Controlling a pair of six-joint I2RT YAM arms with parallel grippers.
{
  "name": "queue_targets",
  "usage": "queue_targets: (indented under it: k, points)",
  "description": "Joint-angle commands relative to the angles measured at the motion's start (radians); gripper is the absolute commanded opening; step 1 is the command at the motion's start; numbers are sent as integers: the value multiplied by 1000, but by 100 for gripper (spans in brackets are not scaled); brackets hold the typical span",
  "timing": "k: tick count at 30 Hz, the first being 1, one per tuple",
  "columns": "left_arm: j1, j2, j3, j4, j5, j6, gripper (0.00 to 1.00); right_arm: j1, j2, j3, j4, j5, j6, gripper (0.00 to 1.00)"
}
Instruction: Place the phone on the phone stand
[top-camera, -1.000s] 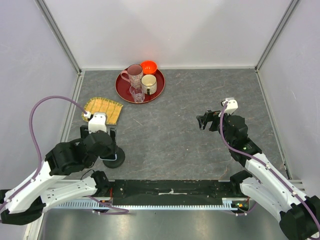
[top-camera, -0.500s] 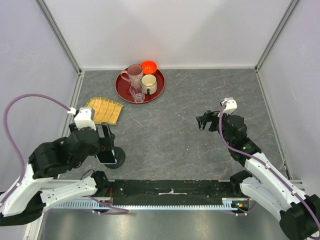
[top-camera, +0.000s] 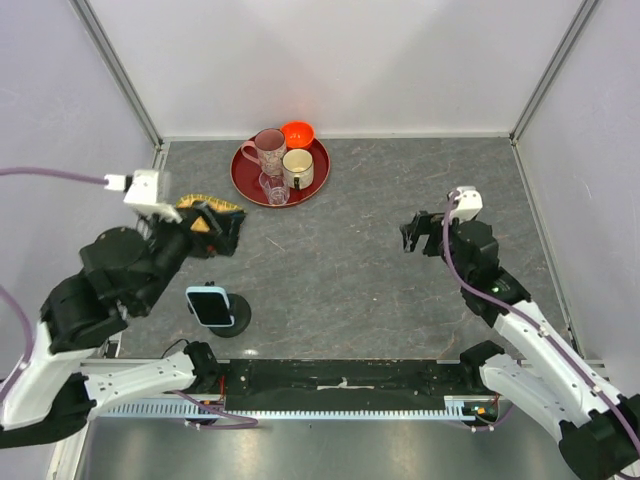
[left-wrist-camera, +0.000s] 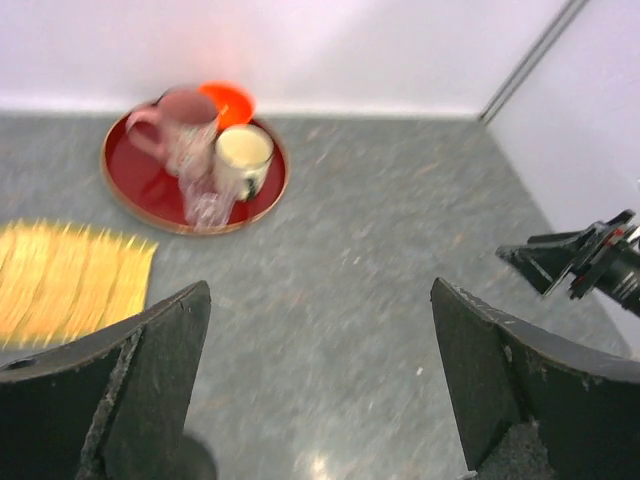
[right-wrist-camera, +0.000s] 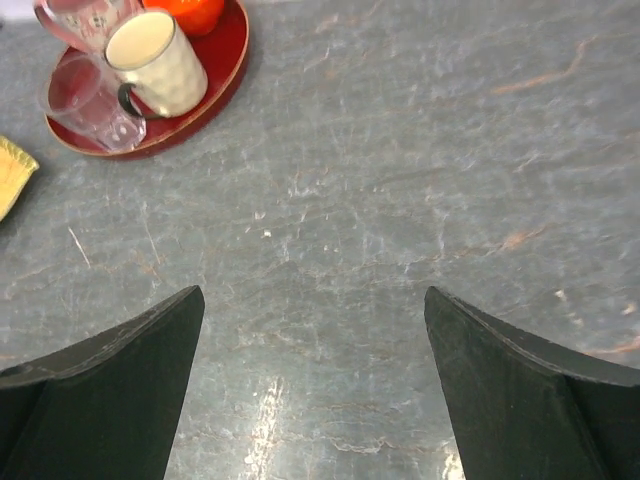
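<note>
The phone (top-camera: 209, 305), dark screen with a light blue rim, rests tilted on the black phone stand (top-camera: 236, 320) at the near left of the table. My left gripper (top-camera: 218, 228) is raised above and behind it, open and empty; its fingers (left-wrist-camera: 150, 380) stand wide apart over bare table. A dark edge of the stand shows at the bottom of the left wrist view (left-wrist-camera: 190, 462). My right gripper (top-camera: 412, 237) is open and empty over the right middle of the table, its fingers (right-wrist-camera: 520, 390) wide apart.
A red tray (top-camera: 251, 181) at the back holds a pink mug (top-camera: 269, 148), a cream mug (top-camera: 297, 166), a clear glass (top-camera: 272, 187) and an orange bowl (top-camera: 297, 132). A yellow woven mat (top-camera: 200, 205) lies at the left, partly under my left gripper. White walls enclose the table.
My left gripper has let go of the phone, leaving it on the stand, and has lifted up and back. My right arm has shifted slightly.
</note>
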Motion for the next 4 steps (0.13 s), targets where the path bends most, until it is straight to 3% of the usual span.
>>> queue_targets:
  k: [1, 4]
  points:
    - [2, 166, 45, 447, 133, 276, 97, 3, -110, 223, -152, 94, -49, 98]
    - [2, 276, 132, 577, 240, 330, 98, 3, -199, 406, -225, 112, -112, 98]
